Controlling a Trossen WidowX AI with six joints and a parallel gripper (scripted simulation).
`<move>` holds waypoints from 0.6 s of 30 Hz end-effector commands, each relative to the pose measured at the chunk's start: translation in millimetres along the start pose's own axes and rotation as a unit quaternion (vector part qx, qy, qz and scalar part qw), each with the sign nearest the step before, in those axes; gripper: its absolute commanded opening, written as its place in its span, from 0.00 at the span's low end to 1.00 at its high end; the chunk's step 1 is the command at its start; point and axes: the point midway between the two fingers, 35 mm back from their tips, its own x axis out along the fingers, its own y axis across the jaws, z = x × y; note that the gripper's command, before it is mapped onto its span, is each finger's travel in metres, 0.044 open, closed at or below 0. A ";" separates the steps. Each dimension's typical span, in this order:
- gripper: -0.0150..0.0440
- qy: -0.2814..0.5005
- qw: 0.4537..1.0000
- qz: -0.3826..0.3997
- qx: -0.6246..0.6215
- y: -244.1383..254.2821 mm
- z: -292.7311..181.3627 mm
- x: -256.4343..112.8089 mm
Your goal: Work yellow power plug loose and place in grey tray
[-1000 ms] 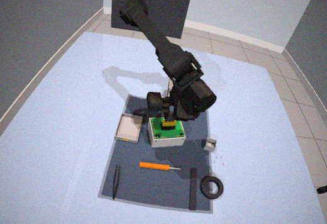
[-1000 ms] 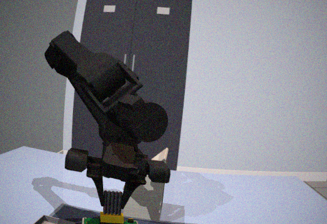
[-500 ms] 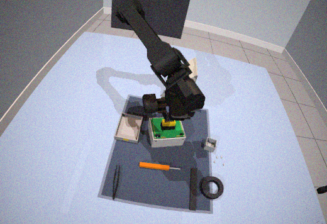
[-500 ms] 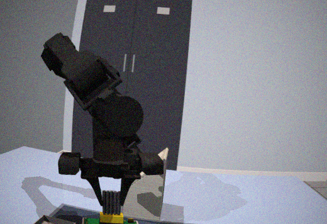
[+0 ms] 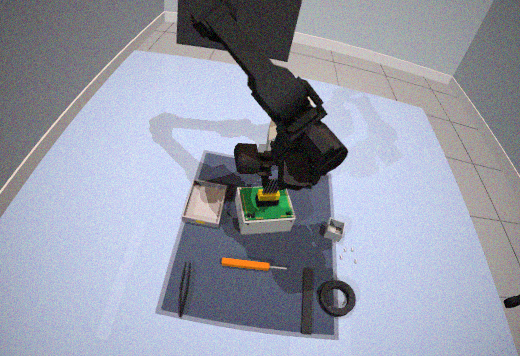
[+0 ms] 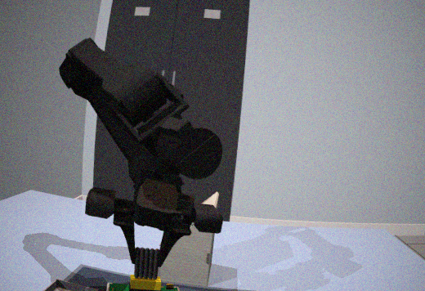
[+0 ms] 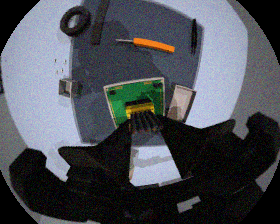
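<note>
Loosening step: 2 fingers [image 5: 270, 178] [image 6: 146, 260], part-open, grip the yellow plug [image 5: 268, 196] [image 6: 145, 283] [image 7: 140, 109] by its wires – next, rock it gently

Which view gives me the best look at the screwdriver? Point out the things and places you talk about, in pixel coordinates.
The top view: the orange-handled screwdriver [image 5: 245, 264] [image 7: 154, 45] lies wholly in frame on the dark mat [image 5: 240, 298] [image 7: 136, 67], nothing covering it. The wrist view also shows handle and shaft, but smaller and from the opposite side. The exterior view does not show it.

Dark mat [image 5: 240, 301] [image 7: 141, 65], probably cloth, on pale table [image 5: 100, 206] [image 6: 261, 254] [image 7: 226, 65].
</note>
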 end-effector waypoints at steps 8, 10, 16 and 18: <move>0.25 -0.009 0.995 0.103 -0.004 -15.0 0.3 -9.0; 0.25 -0.009 0.996 0.089 -0.004 -12.7 0.3 -9.8; 0.25 -0.010 1.000 0.007 -0.004 1.6 0.2 -12.0; 0.25 -0.010 1.000 -0.017 -0.003 5.6 0.1 -12.8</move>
